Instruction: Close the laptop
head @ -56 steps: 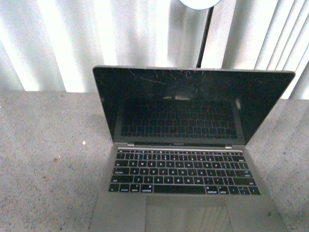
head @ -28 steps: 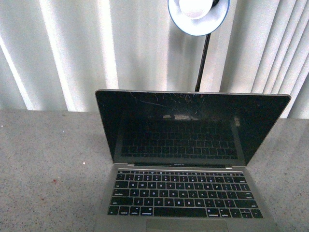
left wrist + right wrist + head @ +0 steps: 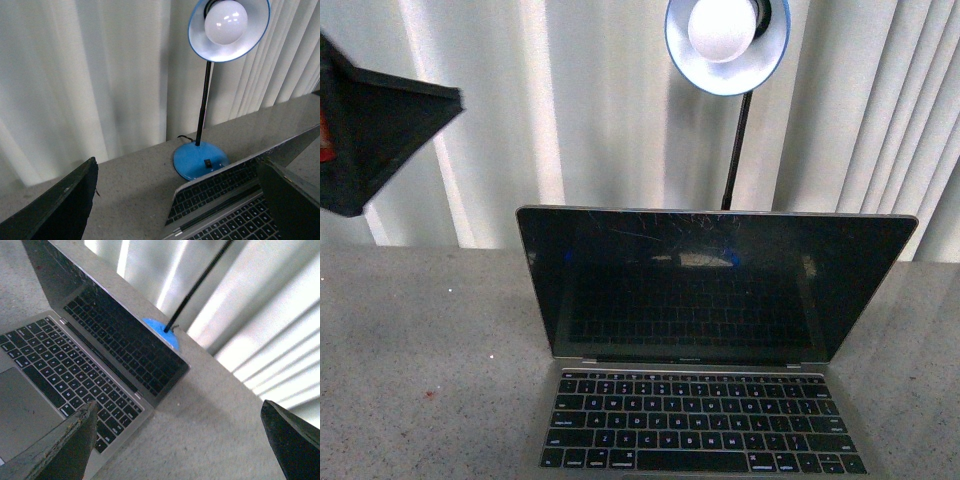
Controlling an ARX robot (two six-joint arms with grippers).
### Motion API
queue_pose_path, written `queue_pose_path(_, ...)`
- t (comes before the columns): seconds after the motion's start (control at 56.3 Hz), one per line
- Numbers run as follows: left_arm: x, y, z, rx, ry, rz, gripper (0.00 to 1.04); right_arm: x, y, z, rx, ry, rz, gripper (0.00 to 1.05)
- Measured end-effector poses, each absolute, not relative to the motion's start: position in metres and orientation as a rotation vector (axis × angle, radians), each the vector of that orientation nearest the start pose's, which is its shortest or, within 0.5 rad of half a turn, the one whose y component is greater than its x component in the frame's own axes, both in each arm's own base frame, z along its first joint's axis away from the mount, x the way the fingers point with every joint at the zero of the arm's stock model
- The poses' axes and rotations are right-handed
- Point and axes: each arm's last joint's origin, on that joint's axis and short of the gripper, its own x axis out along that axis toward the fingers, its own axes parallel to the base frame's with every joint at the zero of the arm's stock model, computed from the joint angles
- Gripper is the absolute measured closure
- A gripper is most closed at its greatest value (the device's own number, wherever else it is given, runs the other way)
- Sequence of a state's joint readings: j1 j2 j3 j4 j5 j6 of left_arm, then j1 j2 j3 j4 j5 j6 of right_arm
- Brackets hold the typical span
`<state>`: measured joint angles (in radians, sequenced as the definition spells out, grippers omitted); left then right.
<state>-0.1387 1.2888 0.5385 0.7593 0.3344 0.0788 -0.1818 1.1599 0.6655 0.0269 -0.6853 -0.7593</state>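
Speckled grey table (image 3: 410, 330), laptop (image 3: 720, 290) lid upright; we note the left arm (image 3: 375, 120) newly raised into view, left gripper (image 3: 177, 161) and right gripper (image 3: 179, 405) spread, closing unstarted.

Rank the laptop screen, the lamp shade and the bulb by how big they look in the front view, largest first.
1. laptop screen, by far the largest.
2. lamp shade.
3. bulb, sitting inside the shade.
Both are farther back, the shade cut off by the top edge, so they look smaller than they are.
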Motion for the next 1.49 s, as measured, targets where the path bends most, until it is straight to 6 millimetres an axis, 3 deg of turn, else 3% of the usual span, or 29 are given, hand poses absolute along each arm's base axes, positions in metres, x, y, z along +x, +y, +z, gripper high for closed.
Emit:
queue_pose_path(0.142, 0.285, -0.06, 0.241, 0.171, -0.003, -0.453, 0.07, 0.259, -0.026, 0.245, -0.643, 0.196, 0.715, 0.07)
queue_pose_path(0.373, 0.329, -0.075, 0.244, 0.305, 0.085, -0.3, 0.07, 0.297, -0.023, 0.253, -0.75, 0.144, 0.72, 0.07)
queue_pose_path(0.497, 0.342, -0.086, 0.252, 0.313, 0.087, -0.321, 0.07, 0.313, -0.016, 0.252, -0.764, 0.146, 0.755, 0.08)
queue_pose_path(0.586, 0.345, -0.093, 0.258, 0.332, 0.086, -0.331, 0.07, 0.321, -0.011, 0.253, -0.779, 0.138, 0.79, 0.22)
queue_pose_path(0.764, 0.346, -0.101, 0.261, 0.386, 0.094, -0.4, 0.37, 0.336, -0.005, 0.255, -0.829, 0.15, 0.836, 0.52)
queue_pose_path(0.959, 0.352, -0.113, 0.256, 0.523, 0.14, -0.496, 0.83, 0.354, 0.006, 0.251, -0.952, 0.163, 0.912, 1.0)
queue_pose_path(1.03, 0.359, -0.119, 0.258, 0.565, 0.166, -0.528, 1.01, 0.358, 0.012, 0.252, -0.984, 0.154, 0.935, 1.02)
queue_pose_path(1.19, 0.363, -0.123, 0.256, 0.609, 0.239, -0.624, 1.01, 0.356, 0.023, 0.245, -1.02, 0.182, 1.007, 1.02)
queue_pose_path(1.492, 0.363, -0.122, 0.244, 0.655, 0.348, -0.62, 1.01, 0.359, 0.029, 0.235, -1.066, 0.189, 1.044, 1.02)
